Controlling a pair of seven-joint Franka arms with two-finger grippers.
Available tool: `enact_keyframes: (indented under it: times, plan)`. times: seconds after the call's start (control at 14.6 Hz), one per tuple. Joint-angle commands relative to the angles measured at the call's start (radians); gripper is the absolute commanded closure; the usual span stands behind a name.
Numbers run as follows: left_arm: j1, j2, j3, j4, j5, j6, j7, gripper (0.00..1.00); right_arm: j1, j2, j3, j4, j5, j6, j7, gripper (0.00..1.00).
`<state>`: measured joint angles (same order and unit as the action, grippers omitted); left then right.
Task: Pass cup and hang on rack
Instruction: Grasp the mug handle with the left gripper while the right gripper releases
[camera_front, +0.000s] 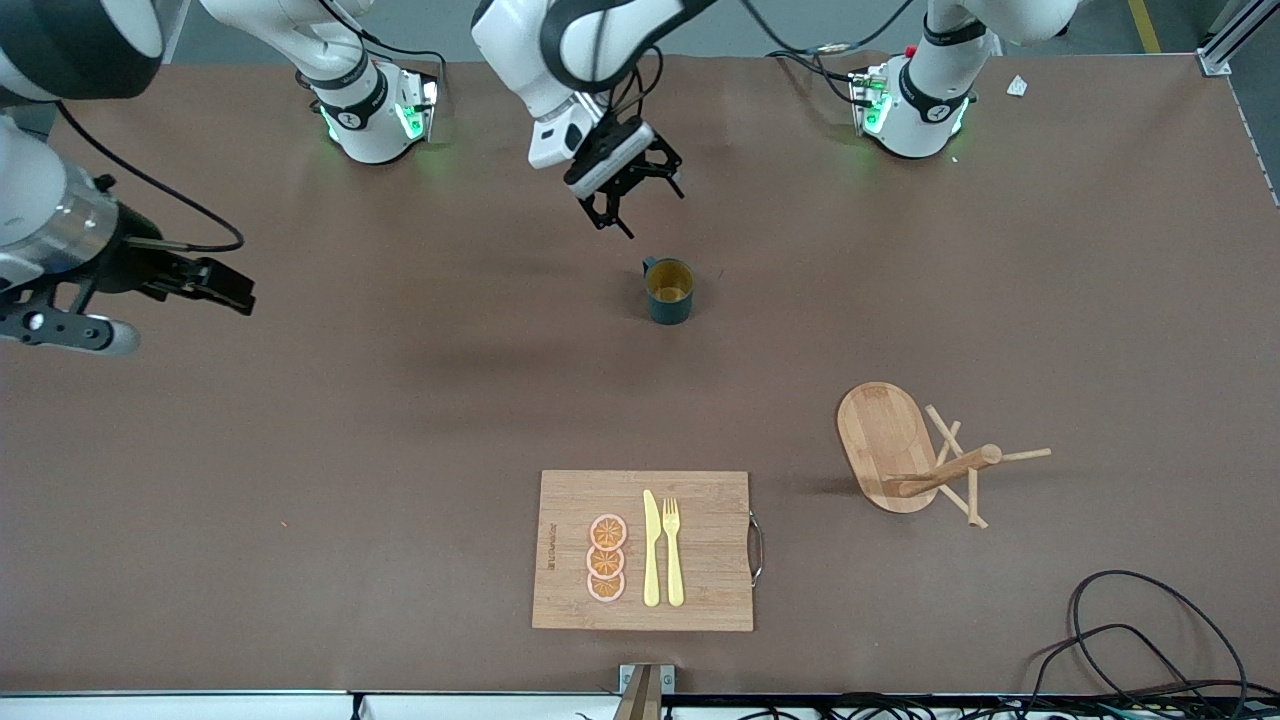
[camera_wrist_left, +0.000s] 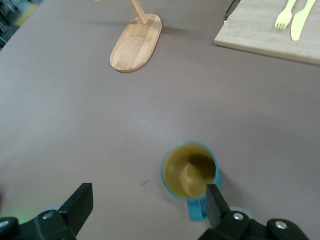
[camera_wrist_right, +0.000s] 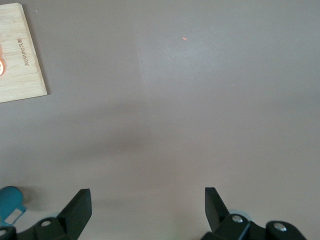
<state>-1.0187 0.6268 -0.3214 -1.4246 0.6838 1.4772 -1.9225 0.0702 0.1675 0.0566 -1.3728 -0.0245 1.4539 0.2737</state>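
Observation:
The dark teal cup (camera_front: 669, 290) stands upright on the table's middle, yellowish-brown inside, its handle toward the robots' bases. My left gripper (camera_front: 640, 205) is open and empty, high over the table just on the bases' side of the cup. In the left wrist view the cup (camera_wrist_left: 191, 172) sits close to one fingertip (camera_wrist_left: 214, 200), off the middle of my left gripper (camera_wrist_left: 148, 195). The wooden rack (camera_front: 890, 445) stands toward the left arm's end, nearer the front camera than the cup. My right gripper (camera_front: 232, 288) is open and empty over bare table at the right arm's end.
A wooden cutting board (camera_front: 560, 590) lies near the front edge with orange slices (camera_front: 607, 557), a yellow knife (camera_front: 651, 548) and a yellow fork (camera_front: 673, 550). Black cables (camera_front: 1130, 630) lie at the front corner by the left arm's end. The right wrist view shows my right gripper (camera_wrist_right: 145, 195).

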Motion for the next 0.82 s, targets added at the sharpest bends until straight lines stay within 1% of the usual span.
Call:
enact_keyframes:
  times: [0.0,0.14,0.34,0.48,0.75]
  plan:
    - [-0.021,0.097,0.007,0.027,0.09,0.014,-0.114,0.01,-0.062,-0.028,0.017,-0.037,-0.011,0.026,-0.12,0.0]
    - [-0.034,0.152,0.01,0.027,0.118,0.057,-0.174,0.01,-0.098,-0.026,0.017,-0.037,-0.012,0.028,-0.191,0.0]
    - [-0.035,0.207,0.01,0.027,0.173,0.098,-0.233,0.02,-0.127,-0.026,0.019,-0.037,-0.012,0.029,-0.26,0.0]
    - [-0.034,0.243,0.013,0.03,0.212,0.121,-0.282,0.06,-0.13,-0.035,0.019,-0.037,-0.012,0.026,-0.263,0.0]
    - [-0.034,0.266,0.018,0.029,0.218,0.144,-0.387,0.11,-0.145,-0.077,0.019,-0.094,-0.011,0.057,-0.294,0.0]
